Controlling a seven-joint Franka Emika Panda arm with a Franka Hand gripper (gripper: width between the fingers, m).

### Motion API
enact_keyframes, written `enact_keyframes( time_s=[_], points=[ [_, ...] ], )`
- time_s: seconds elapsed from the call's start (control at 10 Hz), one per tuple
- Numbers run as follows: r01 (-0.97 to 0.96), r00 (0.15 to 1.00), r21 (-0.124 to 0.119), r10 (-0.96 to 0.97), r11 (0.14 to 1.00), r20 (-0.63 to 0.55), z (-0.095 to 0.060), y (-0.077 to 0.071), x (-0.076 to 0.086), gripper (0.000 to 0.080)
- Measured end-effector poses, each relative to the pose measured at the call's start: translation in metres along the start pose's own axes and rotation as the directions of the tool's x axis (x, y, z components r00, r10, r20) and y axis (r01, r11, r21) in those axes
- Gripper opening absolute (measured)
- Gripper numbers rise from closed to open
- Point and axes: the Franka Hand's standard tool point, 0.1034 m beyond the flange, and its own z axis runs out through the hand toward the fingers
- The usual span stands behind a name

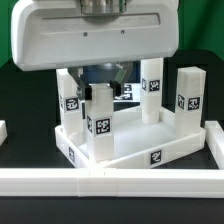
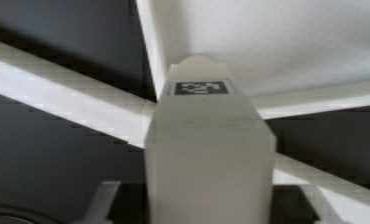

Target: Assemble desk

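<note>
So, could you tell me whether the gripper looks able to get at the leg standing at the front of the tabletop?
Probably yes: the gripper is directly over that leg, fingers at its top, nothing between them. The tabletop and other legs stand clear.

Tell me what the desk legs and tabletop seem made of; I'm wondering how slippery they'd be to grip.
The legs look like white plastic with a matte finish: flat even color, crisp square edges, no glare. Each carries what seems a printed black-and-white tag. The tabletop looks like the same matte white plastic, with molded rims. Plastic is only a guess from the look.
</note>
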Motion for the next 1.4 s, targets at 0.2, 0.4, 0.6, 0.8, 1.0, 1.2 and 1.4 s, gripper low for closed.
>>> enact_keyframes(
  time_s=[0.2, 0.4, 0.6, 0.8, 1.0, 1.2, 1.4],
  points=[
    [-0.048, 0.999, 0.003, 0.048, 0.999, 0.002, 0.0, 0.002, 0.0, 0.0285],
    [-0.392, 0.92, 0.029, 0.392, 0.919, 0.005, 0.001, 0.006, -0.002, 0.0285],
    [-0.664, 0.748, 0.033, 0.663, 0.747, 0.023, 0.002, 0.008, -0.004, 0.0285],
    [-0.821, 0.572, 0.024, 0.82, 0.571, 0.035, 0.002, 0.009, 0.001, 0.0287],
    [-0.92, 0.391, 0.013, 0.92, 0.391, 0.036, 0.003, 0.01, 0.001, 0.0287],
    [-0.958, 0.287, 0.006, 0.957, 0.287, 0.038, 0.003, 0.01, 0.001, 0.0287],
    [-0.948, 0.318, 0.007, 0.947, 0.318, 0.038, 0.003, 0.011, 0.0, 0.038]
  ],
)
